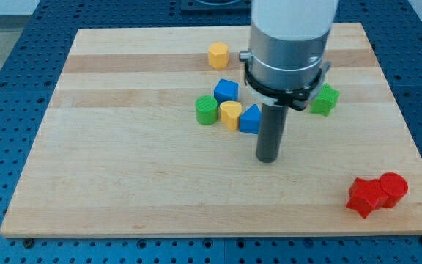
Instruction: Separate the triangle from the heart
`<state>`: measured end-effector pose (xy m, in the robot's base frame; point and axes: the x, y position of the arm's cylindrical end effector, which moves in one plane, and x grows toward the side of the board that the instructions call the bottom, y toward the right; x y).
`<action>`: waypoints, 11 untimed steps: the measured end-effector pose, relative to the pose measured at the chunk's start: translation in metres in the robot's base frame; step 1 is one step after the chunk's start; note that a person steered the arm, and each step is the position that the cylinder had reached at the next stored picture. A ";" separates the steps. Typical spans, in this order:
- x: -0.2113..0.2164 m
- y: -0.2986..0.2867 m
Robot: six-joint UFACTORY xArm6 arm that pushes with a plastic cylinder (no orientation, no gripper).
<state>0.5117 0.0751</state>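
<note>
My tip point(268, 158) is down on the bench point(123, 183), no fingers on this rig, just the bare rod, so there's no open/closed state to report. Blue triangle point(250, 119) sits just up and to the view's left of my tip, close but I can't tell if it's touching the rod. Yellow heart point(231, 114) is pressed against the triangle's left side, farther from my tip. Green cylinder point(206, 110) touches the heart on its far left. Blue cube point(226, 91) is just above that cluster. Yellow hexagonal block point(218, 55) is well above, toward the view's top. Green block point(325, 99) is up and right of my tip, partly behind the arm body. Red star-like block point(365, 196) and red cylinder point(393, 188) touch each other well off to the lower right.
</note>
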 end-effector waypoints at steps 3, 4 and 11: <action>-0.075 0.013; -0.075 -0.028; -0.015 -0.041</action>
